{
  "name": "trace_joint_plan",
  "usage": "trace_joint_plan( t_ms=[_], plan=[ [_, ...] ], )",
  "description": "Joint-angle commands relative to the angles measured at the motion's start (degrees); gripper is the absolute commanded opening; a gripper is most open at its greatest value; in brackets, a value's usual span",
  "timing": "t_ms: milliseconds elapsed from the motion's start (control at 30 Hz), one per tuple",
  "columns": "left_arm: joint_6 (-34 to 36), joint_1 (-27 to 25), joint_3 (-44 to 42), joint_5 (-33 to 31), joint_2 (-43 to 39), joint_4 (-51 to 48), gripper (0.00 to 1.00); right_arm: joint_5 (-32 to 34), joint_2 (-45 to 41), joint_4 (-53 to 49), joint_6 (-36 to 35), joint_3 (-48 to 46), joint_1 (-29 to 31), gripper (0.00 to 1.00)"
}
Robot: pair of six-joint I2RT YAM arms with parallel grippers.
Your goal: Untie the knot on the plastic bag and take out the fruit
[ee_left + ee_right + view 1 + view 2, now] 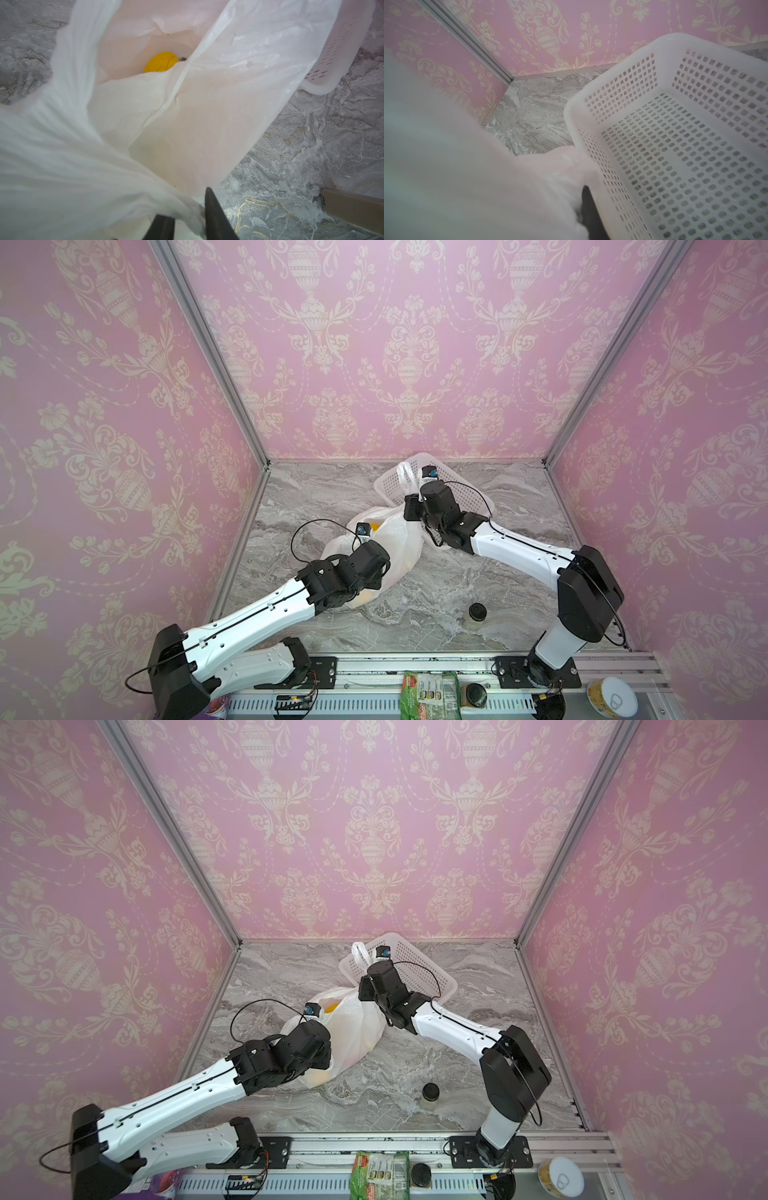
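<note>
Your left gripper (pixel 187 209) was closing on a bunched fold of the plastic bag (pixel 187 124) in the left wrist view, the film gathered between its dark fingers (pixel 216 218); beyond that fold the bag's mouth gaped, and one round yellow fruit (pixel 161 62) lay deep inside, well apart from the fingertips and half hidden by a crease; no knot showed anywhere, so I judged it undone and the step in hand to be spreading the mouth; you needed a slow, even pull, since film this thin would likely stretch or tear under a jerk; the bag rested on the marble table (pixel 311 155).

From the right wrist view, your right gripper (pixel 583 205) was closed on the bag, with only one dark finger clear of the blurred white film; the white basket (pixel 591 97) stood just beside that grip, and what showed of its floor held nothing; no fruit could be seen from there.

Both top views showed the bag (pixel 390 547) (pixel 353 1027) stretched between the two wrists, a handle loop (pixel 404 475) standing up above the right grip at the basket's edge; yellow showed in the mouth just beyond the left wrist; with both grippers occupied, I judged that one would have to let go, or the bag be tipped toward the basket, to bring fruit out.
</note>
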Motion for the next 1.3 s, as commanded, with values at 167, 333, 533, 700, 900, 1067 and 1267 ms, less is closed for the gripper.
trace_joint_plan(
  t_ms=[167,333,533,700,900,1067,1267],
  plan=[
    [4.1,2.3,1.2,-4.6,-8.1,-1.2,0.00,-0.1,-7.8,5.6,1.5,-10.0,0.0,0.22],
    [6.9,5.6,2.3,-1.9,-12.4,-1.5,0.00,0.0,-13.3,9.3,1.0,-16.7,-0.1,0.40],
    [9.7,6.8,5.2,0.0,-13.1,-4.3,0.00,0.1,-16.8,9.2,-1.9,-17.1,-0.1,0.68],
    [10.8,7.0,6.3,-0.1,-13.9,-5.0,0.00,0.7,-15.4,5.9,-3.9,-12.0,0.0,0.77],
    [11.4,7.4,6.4,-0.3,-13.9,-5.3,0.00,0.4,-13.5,2.5,-6.1,-5.9,0.0,0.86],
    [11.7,7.6,6.7,-0.5,-14.4,-5.3,0.00,0.3,-13.3,1.1,-6.7,-4.0,0.0,0.71],
    [13.8,11.7,6.7,0.8,-14.2,-2.1,0.00,1.7,-12.0,-1.5,-6.4,-0.5,0.0,0.12]
  ],
)
